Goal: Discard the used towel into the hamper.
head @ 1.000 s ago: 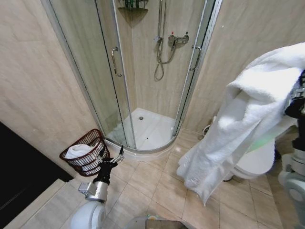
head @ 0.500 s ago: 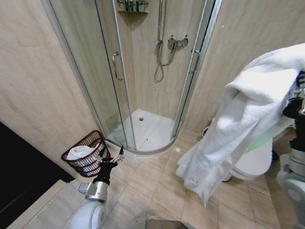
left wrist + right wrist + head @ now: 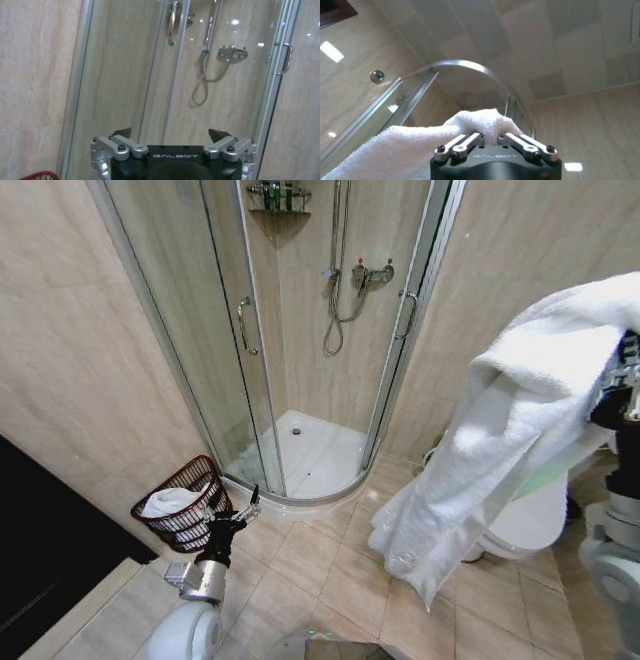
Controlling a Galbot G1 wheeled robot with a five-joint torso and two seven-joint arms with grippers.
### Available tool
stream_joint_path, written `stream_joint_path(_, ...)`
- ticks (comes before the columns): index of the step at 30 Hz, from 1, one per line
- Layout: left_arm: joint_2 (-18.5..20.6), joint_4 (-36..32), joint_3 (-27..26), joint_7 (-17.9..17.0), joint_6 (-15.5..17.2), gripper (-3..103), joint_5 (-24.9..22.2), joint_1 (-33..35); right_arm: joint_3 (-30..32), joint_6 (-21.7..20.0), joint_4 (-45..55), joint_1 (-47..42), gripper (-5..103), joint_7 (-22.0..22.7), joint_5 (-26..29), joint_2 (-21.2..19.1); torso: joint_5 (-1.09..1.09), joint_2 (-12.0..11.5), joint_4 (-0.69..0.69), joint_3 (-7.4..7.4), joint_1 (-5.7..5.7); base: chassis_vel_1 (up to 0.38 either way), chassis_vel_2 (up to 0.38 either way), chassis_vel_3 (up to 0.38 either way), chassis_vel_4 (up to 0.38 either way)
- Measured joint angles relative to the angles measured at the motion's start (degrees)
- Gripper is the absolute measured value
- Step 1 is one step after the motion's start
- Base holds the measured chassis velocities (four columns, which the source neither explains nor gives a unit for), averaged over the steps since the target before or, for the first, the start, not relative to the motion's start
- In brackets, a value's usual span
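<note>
A large white towel (image 3: 500, 430) hangs high at the right of the head view, draped down toward the floor. My right gripper (image 3: 622, 375) holds it at its top. In the right wrist view that gripper (image 3: 490, 135) is shut on a bunched fold of the towel (image 3: 395, 150). The hamper (image 3: 183, 502), a dark reddish-brown wicker basket, stands on the floor by the left wall with a white cloth inside. My left gripper (image 3: 240, 508) sits low, just right of the hamper and apart from it, open (image 3: 170, 133) and holding nothing. The hamper's rim (image 3: 42, 175) shows at the left wrist view's edge.
A curved glass shower cabin (image 3: 300, 330) with a white tray fills the far corner. A white toilet (image 3: 530, 525) stands behind the hanging towel at the right. A dark opening (image 3: 50, 550) lies at the left. Beige floor tiles (image 3: 320, 555) stretch between hamper and towel.
The whole head picture has shifted slightly, so the camera has moved. The towel hangs from my right gripper as before, and the left arm holds its pose.
</note>
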Motion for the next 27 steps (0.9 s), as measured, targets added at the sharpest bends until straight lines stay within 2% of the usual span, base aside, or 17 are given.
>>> stream_joint_path(27, 0.0, 0.0, 0.0, 0.0, 0.0, 100, 0.0, 0.0, -1.2, 0.4, 0.0, -0.3, 7, -0.3, -0.4, 0.5, 0.00, 7.5, 0.00, 4.15, 3.36, 0.000, 0.000, 0.000, 0.000)
